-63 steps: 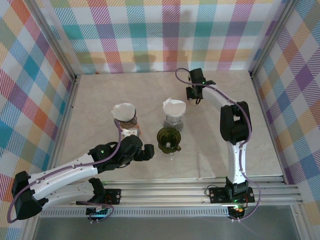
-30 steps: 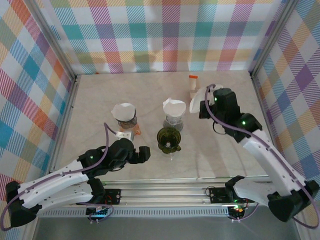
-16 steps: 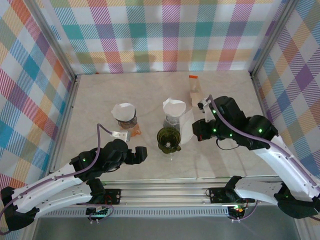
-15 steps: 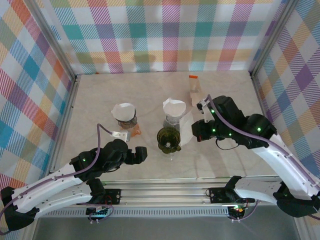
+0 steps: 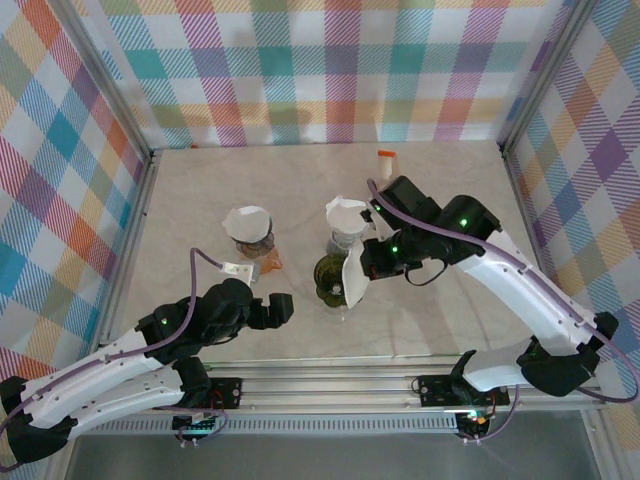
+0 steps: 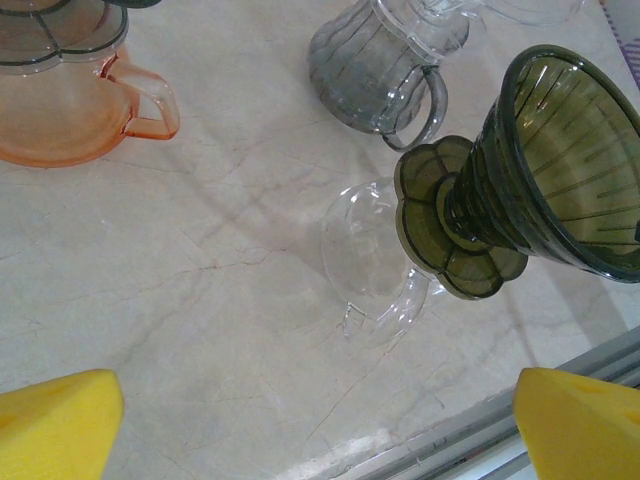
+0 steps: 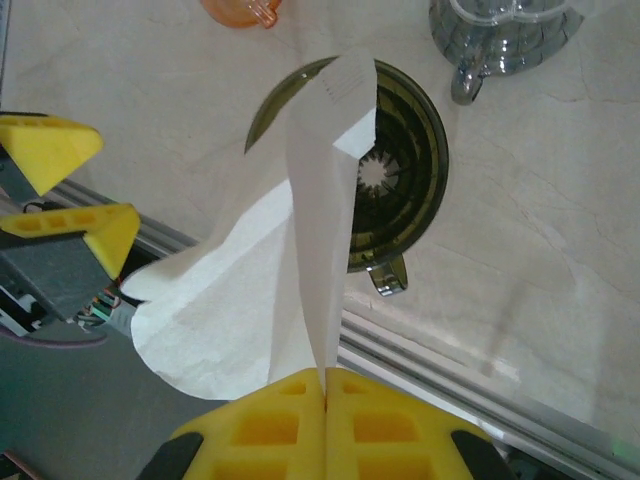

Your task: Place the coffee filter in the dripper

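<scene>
The white coffee filter (image 7: 300, 250) is pinched flat between the fully closed yellow fingers (image 7: 260, 410) of the right gripper (image 7: 327, 376), with its tip over the mouth of the dark green dripper (image 7: 410, 180) at mid-table. Near and to the left, the left gripper (image 6: 320, 425) has its pads (image 6: 55, 420) spread wide, holding nothing. There are three drippers, the other two being a clear dripper and a grey dripper (image 6: 375, 60) farther back, and three filters, one seated in each of those two.
</scene>
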Tool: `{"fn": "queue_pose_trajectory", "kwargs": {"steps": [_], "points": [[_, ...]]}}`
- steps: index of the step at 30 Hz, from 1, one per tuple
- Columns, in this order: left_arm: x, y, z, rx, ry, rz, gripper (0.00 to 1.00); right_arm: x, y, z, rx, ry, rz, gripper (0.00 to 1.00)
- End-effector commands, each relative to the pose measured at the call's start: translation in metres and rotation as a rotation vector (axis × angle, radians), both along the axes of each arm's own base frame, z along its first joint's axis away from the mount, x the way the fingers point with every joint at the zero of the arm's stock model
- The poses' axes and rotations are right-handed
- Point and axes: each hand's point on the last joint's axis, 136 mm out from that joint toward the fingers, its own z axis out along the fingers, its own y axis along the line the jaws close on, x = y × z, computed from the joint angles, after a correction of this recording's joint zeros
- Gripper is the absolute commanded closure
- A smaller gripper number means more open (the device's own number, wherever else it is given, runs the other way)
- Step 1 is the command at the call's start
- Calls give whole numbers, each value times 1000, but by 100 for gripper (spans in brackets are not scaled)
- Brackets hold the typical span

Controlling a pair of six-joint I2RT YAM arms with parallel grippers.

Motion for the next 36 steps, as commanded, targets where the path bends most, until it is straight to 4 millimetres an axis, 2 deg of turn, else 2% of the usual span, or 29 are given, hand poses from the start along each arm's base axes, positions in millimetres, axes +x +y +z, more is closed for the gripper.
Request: {"fn": "queue_pose_trajectory", "kwargs": {"steps": [1,9,13,17,21,25,32,36], "points": [[2,-1,6,-16,-25,-11,0,-4,4,-8,-34,87,-10,100],[2,-5,11,-39,-40,-30,0,14,3,-33,-121,178,-64,100],[4,-11,26,-71,-71,-48,0,25,7,-43,-151,183,-83,100],[6,-25,51,-154,-130,-92,0,36,9,-53,-185,171,-105,100],[14,-39,66,-198,-165,-119,0,42,11,-61,-201,165,-114,100],[24,-60,74,-241,-160,-158,0,46,12,-66,-216,158,-117,100],[47,-82,87,-337,-156,-190,12,51,15,-76,-226,150,-113,100],[48,-94,90,-371,-156,-228,8,54,18,-78,-222,152,-109,100]]}}
